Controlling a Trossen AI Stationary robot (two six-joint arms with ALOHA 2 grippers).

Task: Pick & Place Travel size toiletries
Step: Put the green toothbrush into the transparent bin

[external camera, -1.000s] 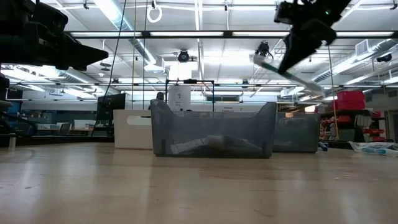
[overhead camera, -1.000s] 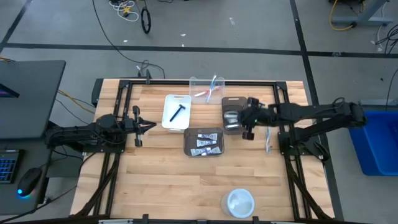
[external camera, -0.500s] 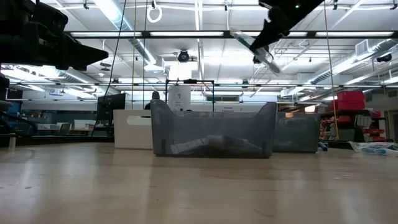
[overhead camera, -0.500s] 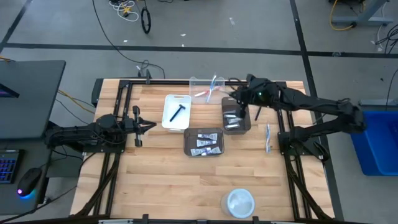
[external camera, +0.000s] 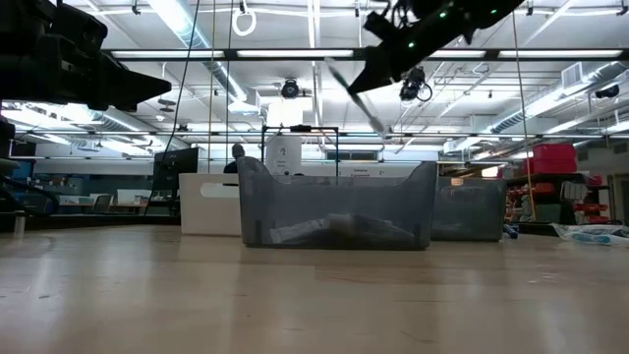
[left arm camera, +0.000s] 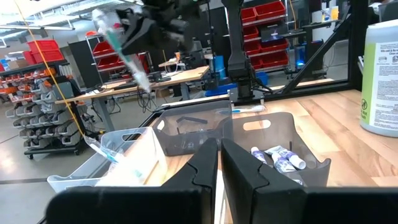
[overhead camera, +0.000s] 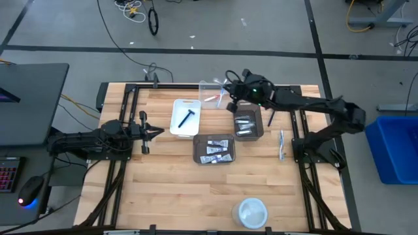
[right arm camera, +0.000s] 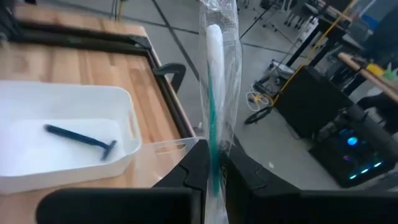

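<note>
From above, a wooden table carries several bins: a clear bin at the far edge, a white bin holding a dark razor, a dark grey bin toward the right side holding small tubes, and a second grey bin near the middle with toothpaste tubes. A round white dish sits near the front edge, and one loose toothbrush lies by the right edge. The right gripper reaches over the far edge beside the clear bin; the left gripper waits over the left side. From table height, the right gripper hangs high above a grey bin, pinching a wrapped toothbrush that slants downward. The left wrist view shows the left gripper with its fingers pressed nearly together, nothing between them, and the far-off wrapped toothbrush held aloft. The right wrist view shows the right gripper's fingers clamped on the wrapped toothbrush, standing upright above the clear bin's rim, with the white bin and razor beyond.
</note>
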